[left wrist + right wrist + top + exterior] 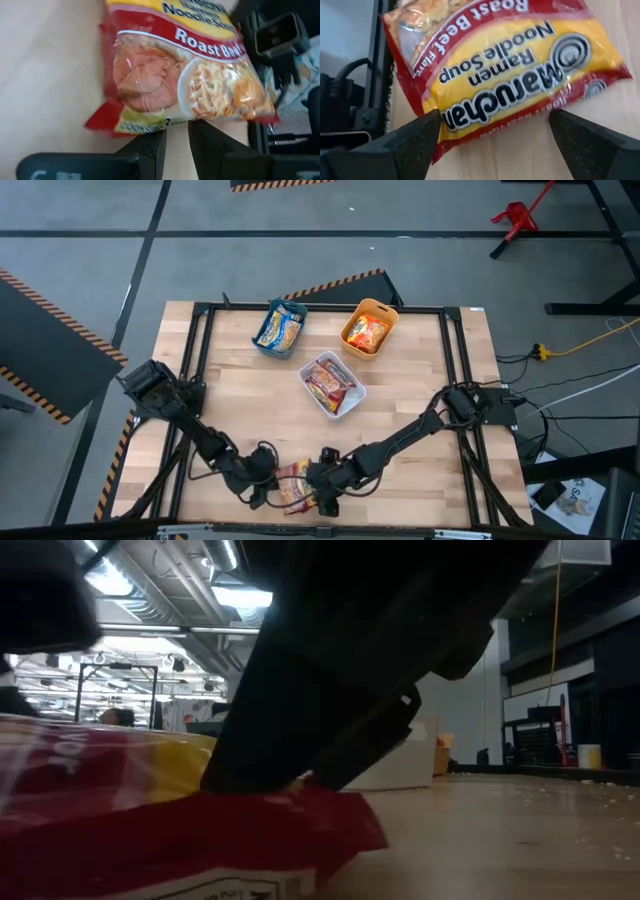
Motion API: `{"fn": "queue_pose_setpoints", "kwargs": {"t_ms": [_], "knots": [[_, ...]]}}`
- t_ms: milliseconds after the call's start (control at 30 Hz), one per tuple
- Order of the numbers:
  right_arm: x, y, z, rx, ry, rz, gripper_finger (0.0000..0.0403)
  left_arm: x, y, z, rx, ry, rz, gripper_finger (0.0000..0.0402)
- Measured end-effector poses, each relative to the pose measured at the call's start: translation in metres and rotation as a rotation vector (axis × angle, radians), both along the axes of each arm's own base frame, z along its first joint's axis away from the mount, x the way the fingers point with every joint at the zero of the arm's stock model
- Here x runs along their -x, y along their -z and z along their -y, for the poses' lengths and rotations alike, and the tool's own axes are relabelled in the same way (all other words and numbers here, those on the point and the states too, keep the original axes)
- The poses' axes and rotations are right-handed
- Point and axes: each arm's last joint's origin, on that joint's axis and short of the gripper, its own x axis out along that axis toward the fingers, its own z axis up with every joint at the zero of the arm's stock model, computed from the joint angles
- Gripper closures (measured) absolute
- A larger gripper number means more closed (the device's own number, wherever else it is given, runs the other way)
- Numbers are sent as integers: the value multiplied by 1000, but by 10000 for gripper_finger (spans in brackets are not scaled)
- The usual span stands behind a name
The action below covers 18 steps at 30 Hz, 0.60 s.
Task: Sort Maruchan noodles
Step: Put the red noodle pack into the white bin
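One dark red Maruchan packet (294, 485), labelled Roast Beef, lies near the table's near edge between my two grippers. It fills the left wrist view (180, 65) and the right wrist view (505, 70). My left gripper (266, 486) is at the packet's left end, with its fingers almost together (177, 142). My right gripper (324, 492) stands open at the packet's right end, one finger on each side of that end (495, 140), touching nothing I can see. In the low view the packet (150, 830) lies in front under a dark gripper. My left gripper is at the packet's crimped end seam (162, 126) with nothing between its two fingers (150, 145), coming slanted down from the table's left side. Only a narrow gap shows between the fingers. In the low view, the packet's right part (330, 830) rests on the table.
Three bins stand in the table's far half: a teal bin (264, 346) with pale yellow and blue packets, an orange bin (391, 315) with orange packets, and a white bin (308, 369) with dark red packets. Bare wood lies between the bins and the grippers. The near table edge is close behind the packet.
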Motion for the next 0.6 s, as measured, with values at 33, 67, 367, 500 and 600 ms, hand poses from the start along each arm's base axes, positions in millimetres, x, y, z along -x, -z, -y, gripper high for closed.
{"fn": "queue_pose_setpoints", "kwargs": {"t_ms": [33,67,367,500,600], "knots": [[0,0,0,-7,11,-3,47,-2,0,-2,-3,-6,3,328],[0,0,0,-5,18,-1,47,-4,0,-4,-9,-9,10,328],[-1,1,2,-46,107,-23,116,-19,-1,-20,-11,-30,32,328],[-1,1,2,-70,124,-35,196,-20,-1,-20,3,-8,22,328],[-1,0,2,-83,126,-39,249,-20,-2,-19,22,11,20,328]]}}
